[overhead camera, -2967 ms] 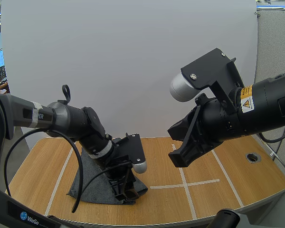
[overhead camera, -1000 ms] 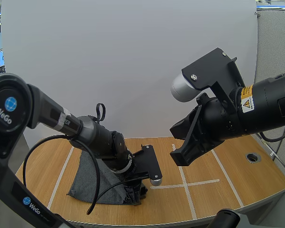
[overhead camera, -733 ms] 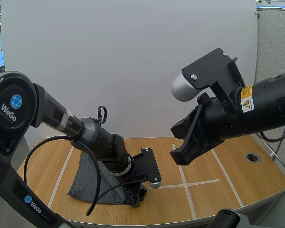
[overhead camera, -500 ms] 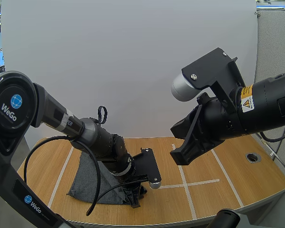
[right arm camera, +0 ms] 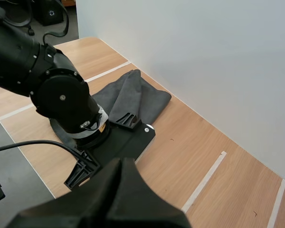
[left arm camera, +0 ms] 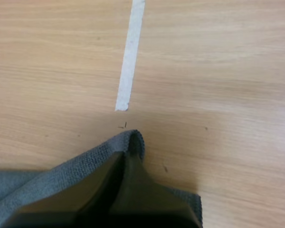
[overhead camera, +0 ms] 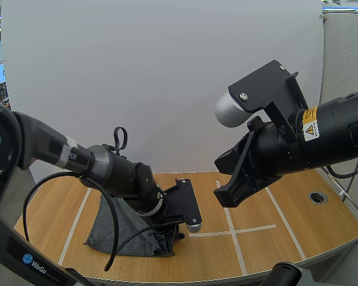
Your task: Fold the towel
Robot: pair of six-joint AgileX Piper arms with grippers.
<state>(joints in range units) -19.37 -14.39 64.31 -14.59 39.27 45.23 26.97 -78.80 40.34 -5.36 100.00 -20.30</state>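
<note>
left pincer [left arm camera: 127,156] has shifted a little, clenched on the towel [left arm camera: 57,178] corner (right pincer [right arm camera: 119,163] clenched, empty); fold seems underway, next carry that corner across the desk [left arm camera: 204,71]

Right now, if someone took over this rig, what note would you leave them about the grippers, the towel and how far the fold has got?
Left gripper: shut on the towel, pinching a corner low over the table, near the end of a white tape line.
Right gripper: shut on nothing, raised above the table, apart from the towel.
Towel: grey, on the table's left part, bunched in ridges, not a flat fold.
Done: a corner is gripped.
Left: probably carry that corner across, lay the fold flat, release.
</note>
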